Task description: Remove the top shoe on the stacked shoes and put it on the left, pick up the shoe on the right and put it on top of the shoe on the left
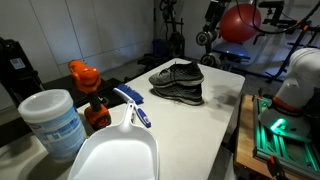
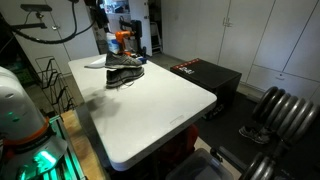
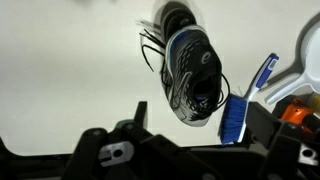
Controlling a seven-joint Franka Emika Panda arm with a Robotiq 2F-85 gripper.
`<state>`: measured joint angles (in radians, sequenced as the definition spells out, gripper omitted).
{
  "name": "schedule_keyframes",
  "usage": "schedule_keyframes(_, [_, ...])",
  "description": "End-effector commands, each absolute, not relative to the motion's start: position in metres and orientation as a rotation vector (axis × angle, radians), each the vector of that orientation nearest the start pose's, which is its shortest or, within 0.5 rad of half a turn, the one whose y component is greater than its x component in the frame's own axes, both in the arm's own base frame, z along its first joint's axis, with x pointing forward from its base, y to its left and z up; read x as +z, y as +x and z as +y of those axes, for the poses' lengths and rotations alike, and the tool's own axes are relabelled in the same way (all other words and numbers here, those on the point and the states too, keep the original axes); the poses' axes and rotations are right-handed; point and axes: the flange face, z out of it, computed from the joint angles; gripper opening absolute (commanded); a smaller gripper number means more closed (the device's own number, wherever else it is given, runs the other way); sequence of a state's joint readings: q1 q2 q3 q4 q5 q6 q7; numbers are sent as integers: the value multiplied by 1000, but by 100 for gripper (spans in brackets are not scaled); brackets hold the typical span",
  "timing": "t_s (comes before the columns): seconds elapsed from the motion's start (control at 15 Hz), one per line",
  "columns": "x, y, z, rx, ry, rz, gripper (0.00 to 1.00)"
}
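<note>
Two dark grey-black mesh sneakers with dark laces lie stacked one on the other on the white table (image 1: 205, 135), seen in both exterior views (image 1: 178, 82) (image 2: 125, 70). In the wrist view the stacked shoes (image 3: 190, 70) lie below the camera, opening up, with the laces spilling to the left. My gripper (image 3: 200, 125) is open and empty. Its two dark fingers frame the lower end of the shoes from above and touch nothing.
A blue-bristled brush (image 1: 135, 108) (image 3: 235, 115) and a white dustpan (image 1: 115, 155) lie close to the shoes. An orange power drill (image 1: 85, 75) and a white tub (image 1: 52, 120) stand near them. A black box (image 2: 205, 75) stands beside the table.
</note>
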<state>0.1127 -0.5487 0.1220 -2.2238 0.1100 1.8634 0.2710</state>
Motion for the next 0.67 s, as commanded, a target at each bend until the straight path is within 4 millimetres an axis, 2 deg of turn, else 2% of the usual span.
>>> schedule_keyframes(0.0, [612,363,102,-193,-3047,150,100])
schedule_keyframes(0.07, [615,358,100,-202,-3059,173,100])
schedule_keyframes(0.13, [610,369,104,-221,-3053,127,100])
schedule_keyframes(0.27, [616,362,101,-226,-3054,140,100])
schedule_keyframes(0.6, [617,361,100,-228,-3054,147,100])
